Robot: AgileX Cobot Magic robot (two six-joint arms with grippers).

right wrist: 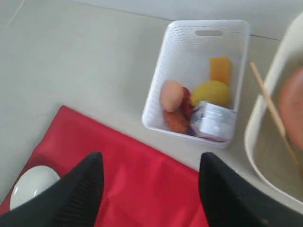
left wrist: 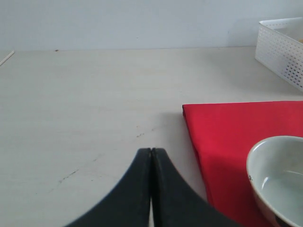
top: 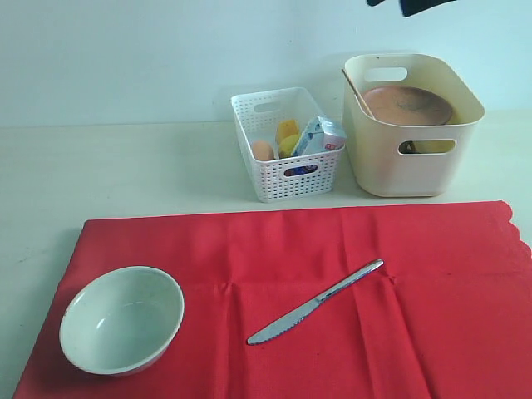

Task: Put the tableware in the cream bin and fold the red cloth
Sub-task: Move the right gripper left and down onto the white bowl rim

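Observation:
The red cloth (top: 332,283) lies spread flat on the table. On its near left corner stands the pale bowl (top: 121,319), upright and empty. The metal knife (top: 316,303) lies slantwise on the cloth's middle. The cream bin (top: 413,125) stands at the back right and holds the terracotta plate (top: 407,105) and a chopstick (top: 357,93) leaning on its wall. Cup and spoon are out of view. My left gripper (left wrist: 151,151) is shut and empty, over bare table beside the cloth's corner (left wrist: 227,132) and the bowl (left wrist: 277,175). My right gripper (right wrist: 150,158) hangs open high above the cloth (right wrist: 142,184).
A white lattice basket (top: 287,145) with egg, lemon, cheese and a milk carton stands left of the cream bin. It also shows in the right wrist view as the basket (right wrist: 199,75) next to the bin's rim (right wrist: 274,127). A dark arm part (top: 416,7) shows at the top.

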